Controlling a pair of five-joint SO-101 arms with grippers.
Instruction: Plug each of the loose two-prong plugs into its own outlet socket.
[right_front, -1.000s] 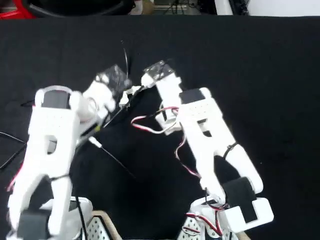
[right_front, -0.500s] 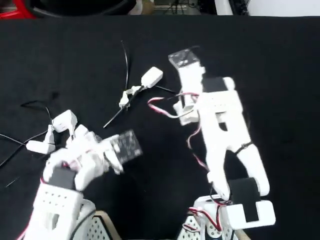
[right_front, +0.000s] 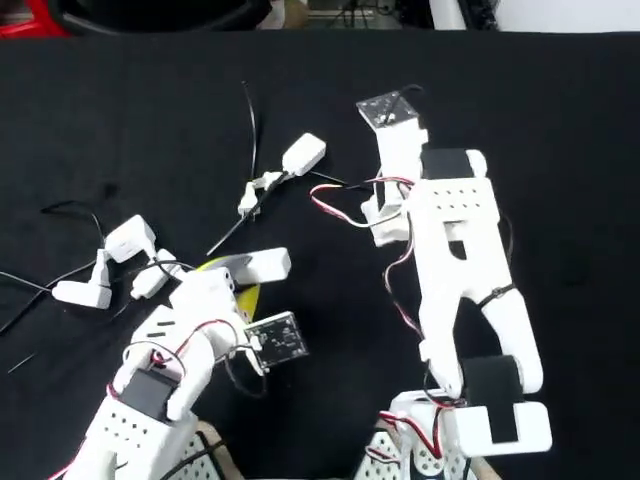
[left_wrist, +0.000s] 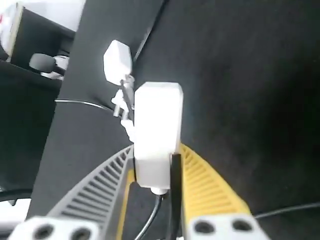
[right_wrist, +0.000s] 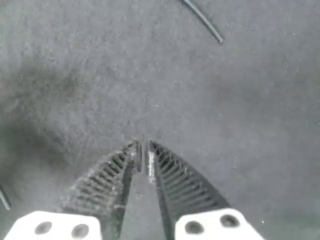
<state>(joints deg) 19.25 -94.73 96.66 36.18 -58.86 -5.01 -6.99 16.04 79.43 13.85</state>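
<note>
We see the left end effector (left_wrist: 157, 150) clamped on a white rectangular body (left_wrist: 157, 120), with a cord leaving the end nearest the wrist. Whether it is a plug or a socket, we cannot tell. The grip runs across its long sides, which we judge leaves the far end free for mating and stops it from twisting.

In the high view it sits out at the left arm's end. On one side is a cluster of white parts (right_front: 130, 238). On the other is a second white plug (right_front: 303, 155), lying farther out on the black surface (right_front: 520, 120) beside a small connector (right_front: 258, 188).

The right end effector (right_wrist: 143, 150) has its fingers together with nothing between them, over bare cloth near that second plug — likely held clear of the left arm's work.
</note>
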